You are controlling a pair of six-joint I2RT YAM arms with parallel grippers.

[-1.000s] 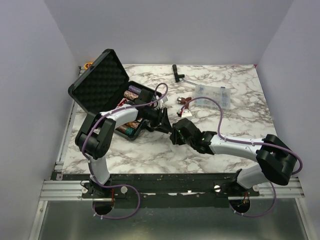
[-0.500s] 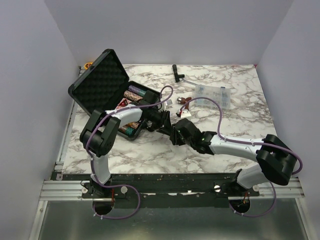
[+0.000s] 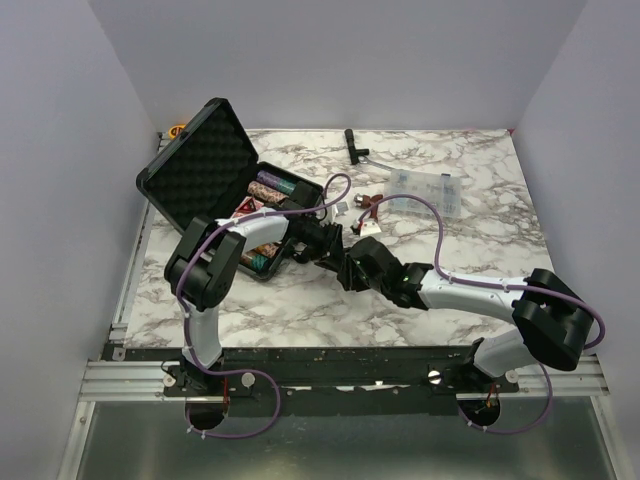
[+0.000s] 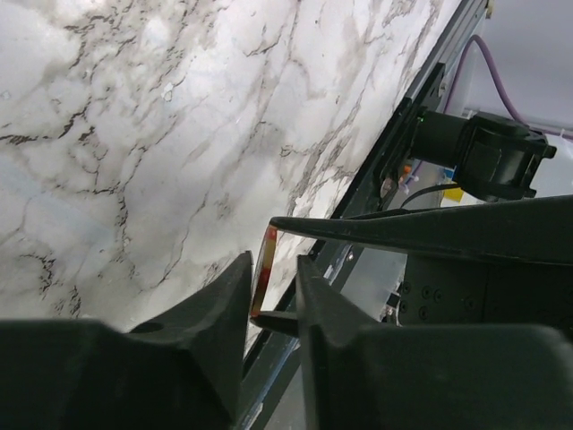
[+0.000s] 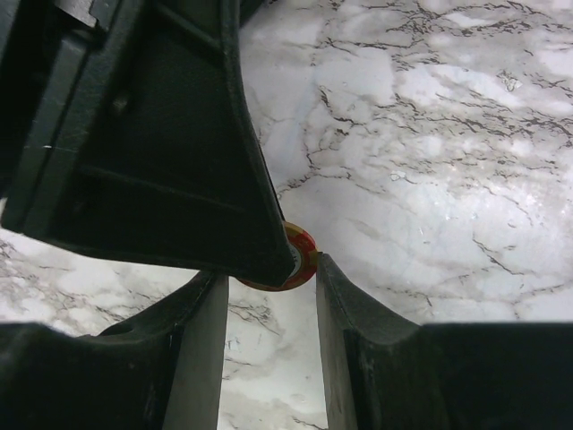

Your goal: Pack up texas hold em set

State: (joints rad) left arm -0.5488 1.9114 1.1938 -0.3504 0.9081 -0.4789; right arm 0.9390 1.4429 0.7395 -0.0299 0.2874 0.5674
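Observation:
A red and yellow poker chip hangs above the marble, and my right gripper is shut on it across its rim. My left gripper straddles the same chip, seen edge-on. Its jaws are narrow, one pad lies by a chip face and a gap shows on the other side. One left finger covers most of the chip in the right wrist view. The two grippers meet beside the black case, which stands open with rows of chips inside.
A clear compartment box lies at the back right. A black tool rests near the far edge. Small loose pieces sit between the case and the box. The table's front rail runs in front of the grippers.
My left gripper has moved slightly beside the right gripper, and its jaws have narrowed around the chip. The right arm has stayed where it was.

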